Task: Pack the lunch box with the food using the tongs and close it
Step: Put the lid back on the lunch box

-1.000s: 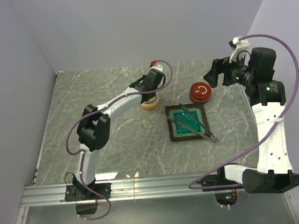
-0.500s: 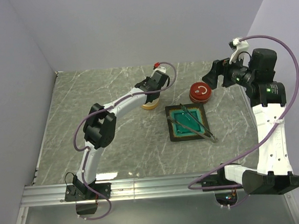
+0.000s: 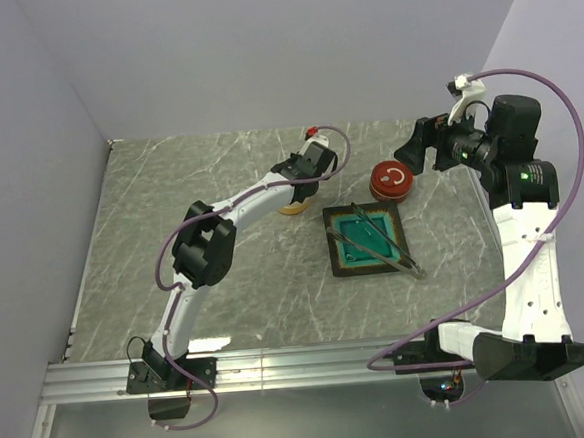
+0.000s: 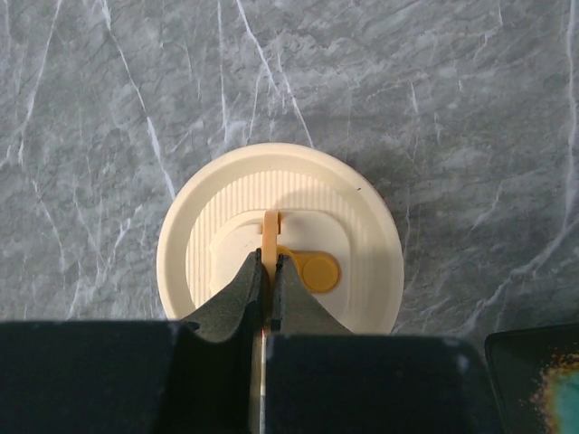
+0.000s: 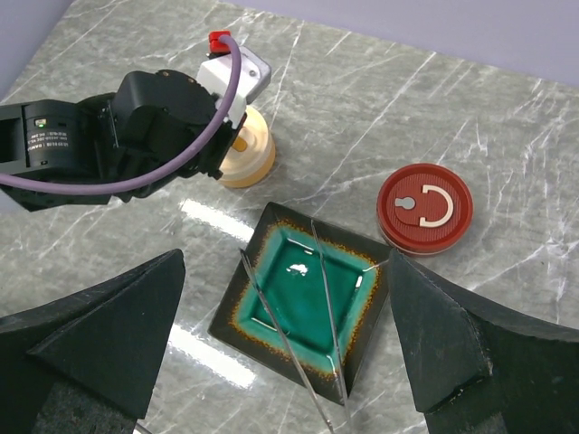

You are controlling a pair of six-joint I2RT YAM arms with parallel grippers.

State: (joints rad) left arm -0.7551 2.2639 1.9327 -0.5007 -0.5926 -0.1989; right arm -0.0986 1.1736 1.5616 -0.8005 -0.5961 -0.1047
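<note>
The lunch box is a round cream container [image 3: 293, 206] whose ribbed lid [image 4: 280, 185] carries a thin orange pull handle [image 4: 271, 226]. My left gripper [image 4: 269, 260] slants down on it and is shut on that handle. The silver tongs [image 3: 384, 241] lie spread across the teal tray [image 3: 347, 263], their joined end past its near right corner. My right gripper [image 5: 288, 260] hangs high above the tray, open, with nothing between its fingers; the tongs [image 5: 327, 303] show below it. The food is out of view; the tray holds none.
A round red container [image 3: 391, 182] with a closed lid and a white ring handle stands just behind the tray [image 5: 226, 316], near my right gripper [image 3: 413, 155]. Grey marble tabletop spreads out to the left and front. Walls close the back and sides.
My left arm has lowered a little over the cream container, its gripper staying shut on the handle. The right arm, tray and tongs have not moved.
</note>
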